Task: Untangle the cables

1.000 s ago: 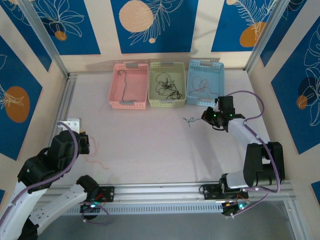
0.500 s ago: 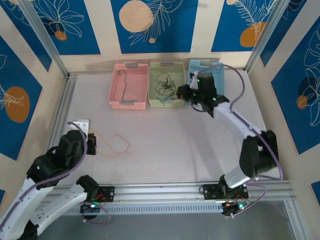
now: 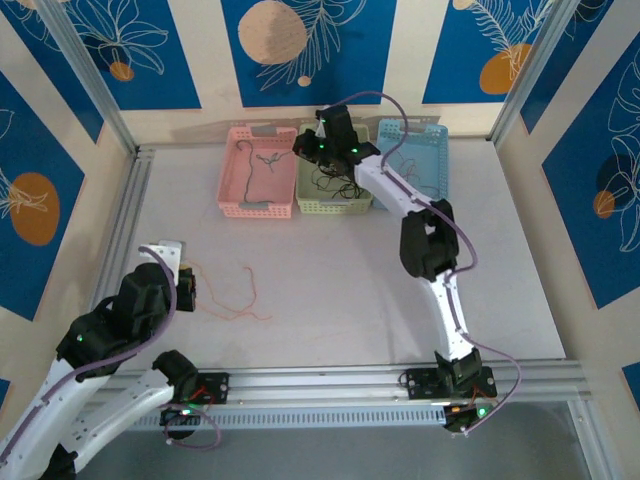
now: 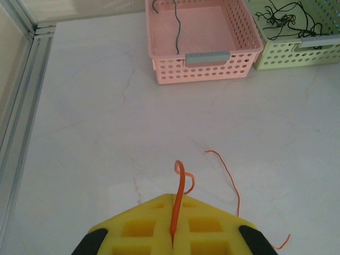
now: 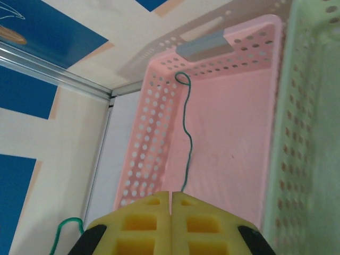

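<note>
My left gripper (image 3: 188,285) (image 4: 175,196) hovers high over the table's front left, shut on one end of a thin orange cable (image 4: 179,186). The rest of that cable trails loose over the table to the right (image 3: 248,285). Reaching far back, my right gripper (image 3: 303,148) (image 5: 171,194) is shut above the pink basket (image 3: 258,210) (image 5: 143,143). A bright green cable loop (image 5: 68,222) hangs out at the left of its fingers. A dark green cable (image 5: 187,138) lies inside the pink basket. Tangled black cables (image 3: 335,175) (image 4: 281,18) fill the green basket (image 3: 335,208).
Three baskets stand in a row at the back: pink, green, and blue (image 3: 425,150). The right arm stretches diagonally across the table's middle. An aluminium rail (image 4: 21,106) borders the left side, and patterned walls close in the back and sides.
The right gripper swung from the table's right side, where a green cable lay, up and left over the baskets to the pink one. The left gripper kept hold of the orange cable and barely moved.
</note>
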